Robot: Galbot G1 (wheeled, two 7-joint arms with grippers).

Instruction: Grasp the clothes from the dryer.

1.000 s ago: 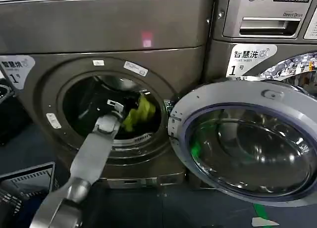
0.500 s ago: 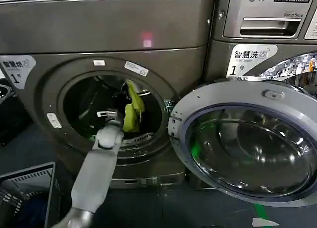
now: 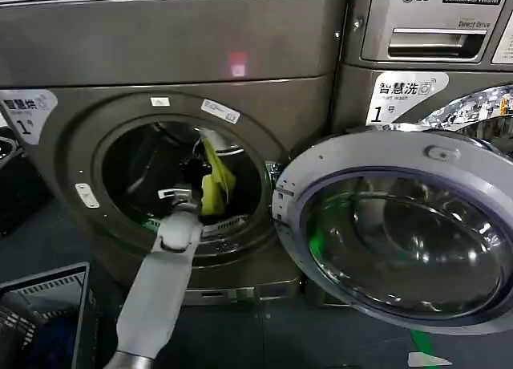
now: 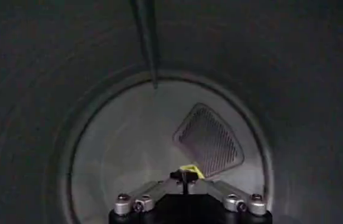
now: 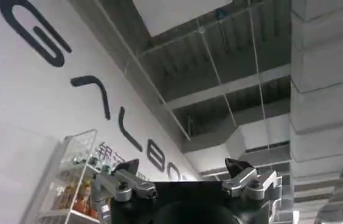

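While the left arm reaches through the round port of the dryer [image 3: 172, 56], its left gripper [image 3: 195, 170] sits inside the dark drum, just past the port's rim. From the fingers hangs the clothes [image 3: 215, 180], a small yellow-green piece that drapes down in a narrow strip beside the gripper, clear of the drum floor and on the side of the port nearest the open door [image 3: 401, 233]. In the left wrist view the fingers [image 4: 159, 187] are drawn in toward each other, meeting at a dark tip, and a scrap of the yellow-green fabric [image 4: 190, 170] peeks out right at that meeting point, pinched between them. Beyond the fingers in that view lie the drum's pale back wall and a mesh vent [image 4: 209, 140].

The dryer's silver-rimmed glass door is swung fully open, standing to the side of the port, in front of the neighbouring LG machine [image 3: 437, 24].

The right gripper [image 5: 187, 179] points up at a ceiling and a white wall with large dark lettering, away from the dryer; its fingers [image 5: 126, 182] are spread wide with nothing between them.
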